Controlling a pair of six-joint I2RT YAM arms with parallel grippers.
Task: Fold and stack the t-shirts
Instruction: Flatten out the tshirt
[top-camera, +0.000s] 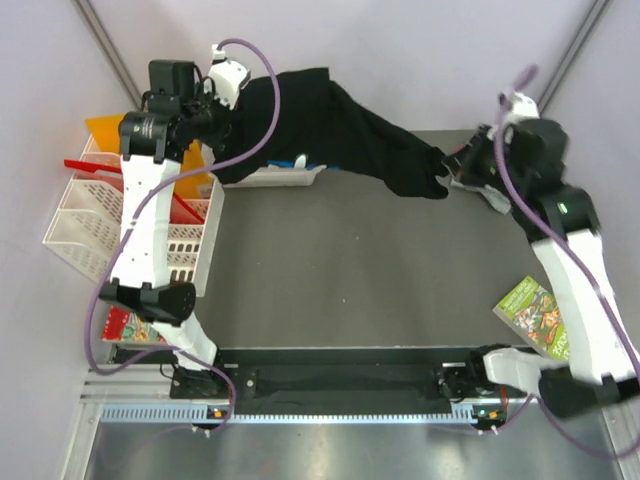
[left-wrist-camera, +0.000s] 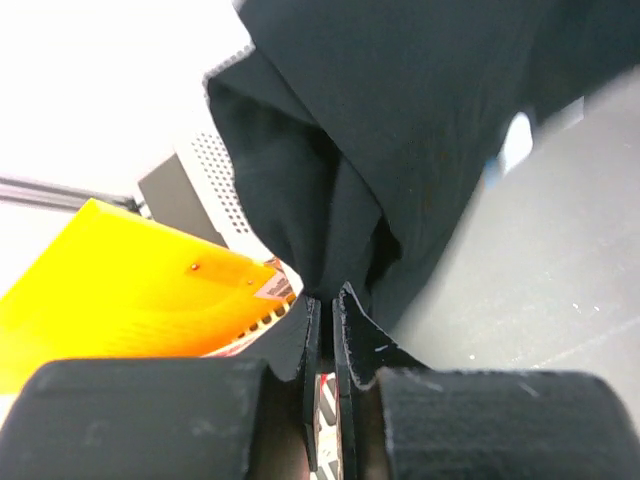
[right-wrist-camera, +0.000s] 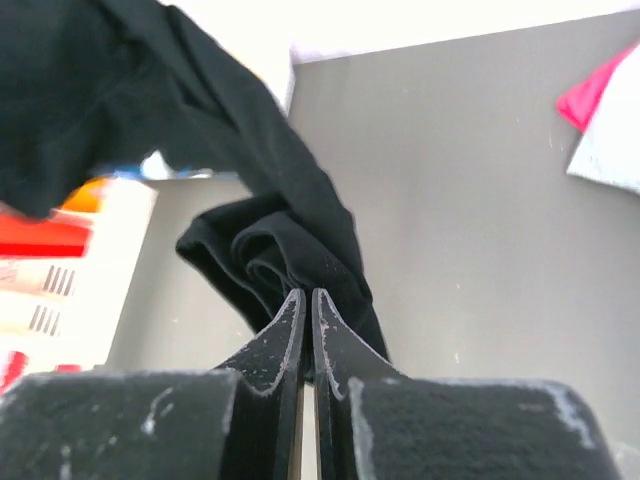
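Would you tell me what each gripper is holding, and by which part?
Both hold the black t-shirt: left gripper pinches one end, right gripper the bunched opposite end.

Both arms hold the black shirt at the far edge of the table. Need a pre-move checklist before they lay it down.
1. Left gripper shut on the black shirt: ok.
2. Right gripper shut on the shirt: ok.
3. Shirt spread flat between the grippers: not ok, it is bunched and twisted near the right gripper.
4. Bare table in front to lay it on: ok.
5. Shirt free of the white tray under its left end: cannot tell.
6. Booklet apart from the shirt: ok, it lies by the table's right edge.
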